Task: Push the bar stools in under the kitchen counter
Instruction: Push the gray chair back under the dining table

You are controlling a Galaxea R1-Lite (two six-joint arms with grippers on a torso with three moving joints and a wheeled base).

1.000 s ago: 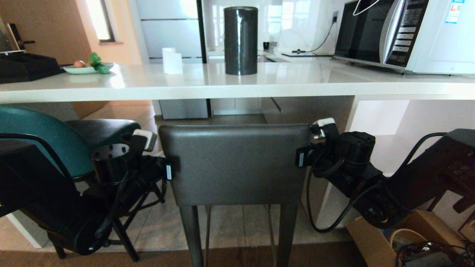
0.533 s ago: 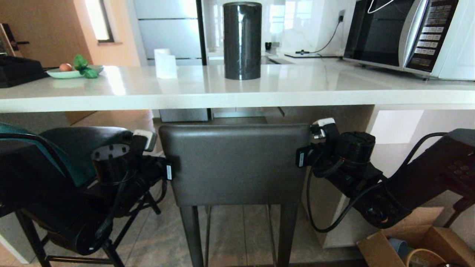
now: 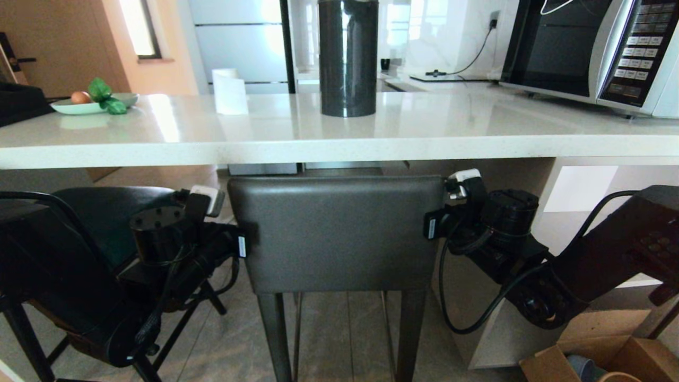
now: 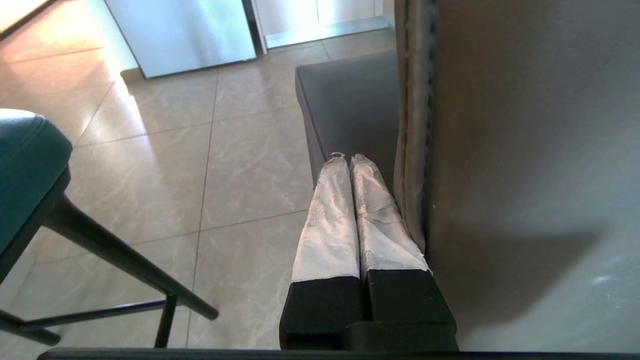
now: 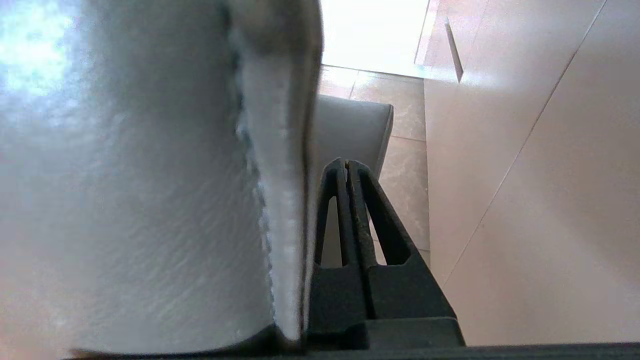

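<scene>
The teal stool (image 3: 101, 212) stood at the far left, its seat partly under the kitchen counter (image 3: 339, 143). Beside it, the left gripper (image 4: 350, 165), fingers pressed together and empty, lay against the left edge of the dark grey stool (image 3: 337, 233), whose backrest stood just below the counter's edge. The right gripper (image 5: 346, 167), likewise closed on nothing, flanked the backrest's right edge.

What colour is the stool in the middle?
Dark grey stool, best seen in the head view.
</scene>
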